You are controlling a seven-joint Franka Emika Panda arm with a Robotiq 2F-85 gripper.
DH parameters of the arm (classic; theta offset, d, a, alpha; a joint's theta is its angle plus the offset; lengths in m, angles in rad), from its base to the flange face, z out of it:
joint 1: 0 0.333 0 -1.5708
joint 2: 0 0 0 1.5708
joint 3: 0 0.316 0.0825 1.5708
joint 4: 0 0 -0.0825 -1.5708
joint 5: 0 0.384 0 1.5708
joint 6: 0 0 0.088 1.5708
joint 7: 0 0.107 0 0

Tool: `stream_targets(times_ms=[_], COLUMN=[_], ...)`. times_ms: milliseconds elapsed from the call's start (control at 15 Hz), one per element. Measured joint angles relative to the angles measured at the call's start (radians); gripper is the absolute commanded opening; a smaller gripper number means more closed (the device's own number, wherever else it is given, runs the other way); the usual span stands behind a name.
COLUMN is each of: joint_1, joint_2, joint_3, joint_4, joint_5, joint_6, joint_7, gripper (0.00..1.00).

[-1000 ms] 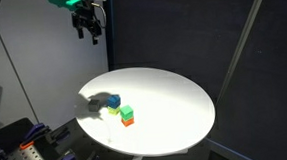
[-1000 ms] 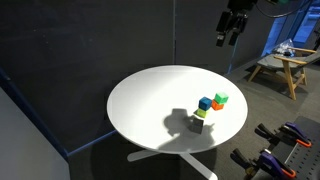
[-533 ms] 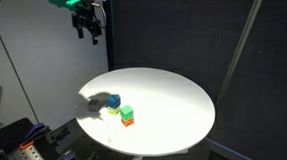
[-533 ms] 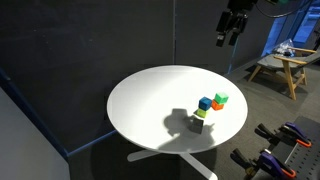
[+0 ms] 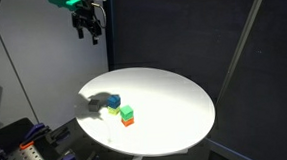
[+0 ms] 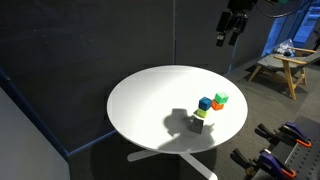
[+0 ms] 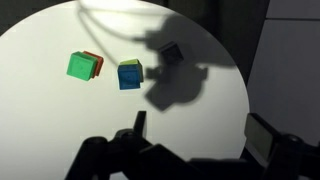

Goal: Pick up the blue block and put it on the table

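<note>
The blue block appears to sit on a yellow-green cube near the middle of the round white table. It shows in both exterior views, with the yellow-green cube just under it. My gripper hangs high above the table, well away from the blocks. In the wrist view the gripper is open and empty, its jaws wide apart.
A green cube rests on an orange cube beside the blue block. A dark cube lies in my gripper's shadow. A wooden chair stands beyond the table.
</note>
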State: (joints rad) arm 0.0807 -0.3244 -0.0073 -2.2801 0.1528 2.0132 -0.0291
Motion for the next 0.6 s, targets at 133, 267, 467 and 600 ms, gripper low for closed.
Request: stream_targets(times_ms=[133, 267, 467, 600], joint_1=[0.000, 0.000, 0.000, 0.000], joint_2=[0.000, 0.000, 0.003, 0.006], joint_3=[0.000, 0.000, 0.002, 0.005], joint_4=[0.000, 0.000, -0.002, -0.005], joint_5=[0.000, 0.000, 0.000, -0.001], joint_6=[0.000, 0.000, 0.000, 0.002], joint_7=[0.000, 0.000, 0.000, 0.000], gripper=[1.00, 1.00, 1.00, 1.00])
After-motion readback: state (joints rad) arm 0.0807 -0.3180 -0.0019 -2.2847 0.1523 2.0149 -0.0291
